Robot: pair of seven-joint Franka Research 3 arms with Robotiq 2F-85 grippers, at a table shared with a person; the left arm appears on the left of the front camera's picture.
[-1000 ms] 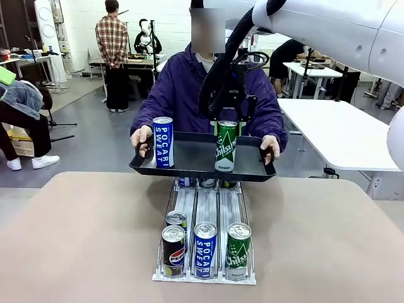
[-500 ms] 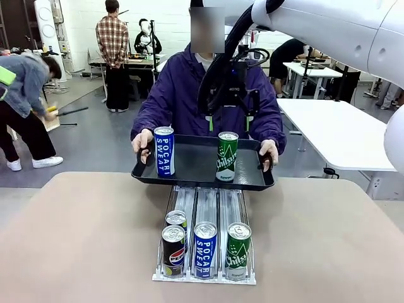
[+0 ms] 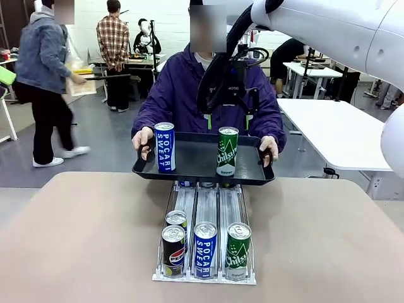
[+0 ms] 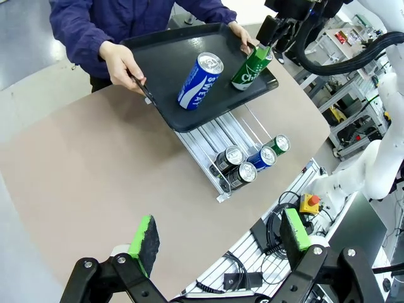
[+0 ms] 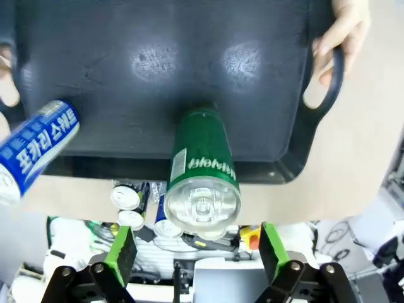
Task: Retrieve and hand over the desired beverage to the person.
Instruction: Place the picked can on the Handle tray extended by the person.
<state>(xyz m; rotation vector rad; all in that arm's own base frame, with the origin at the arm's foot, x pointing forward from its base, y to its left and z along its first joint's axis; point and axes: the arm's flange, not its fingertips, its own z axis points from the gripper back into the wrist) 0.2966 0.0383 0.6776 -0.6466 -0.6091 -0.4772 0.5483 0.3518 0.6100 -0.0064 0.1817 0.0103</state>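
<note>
The person (image 3: 183, 88) in a dark purple jacket holds a black tray (image 3: 196, 165) by both handles at the table's far edge. On it stand a green Chilsung can (image 3: 227, 151) and a blue Pocari Sweat can (image 3: 165, 147). My right gripper (image 3: 228, 123) hangs open just above the green can, touching nothing. The right wrist view looks down on that green can (image 5: 202, 170), which stands free on the tray (image 5: 189, 63) ahead of my right gripper (image 5: 196, 252). High over the table's near side, my left gripper (image 4: 219, 237) is open and holds nothing.
A can rack (image 3: 205, 274) sits mid-table with a Pepsi can (image 3: 173, 249), a Pocari can (image 3: 204, 249) and a Chilsung can (image 3: 238, 249) at its front. The person's hands (image 4: 120, 60) grip the tray's ends. Another person (image 3: 47, 82) walks past at the far left.
My right gripper has opened, let go of the green can on the tray and risen above it. The person has lifted the tray slightly. A passer-by has stood up and walked at the left.
</note>
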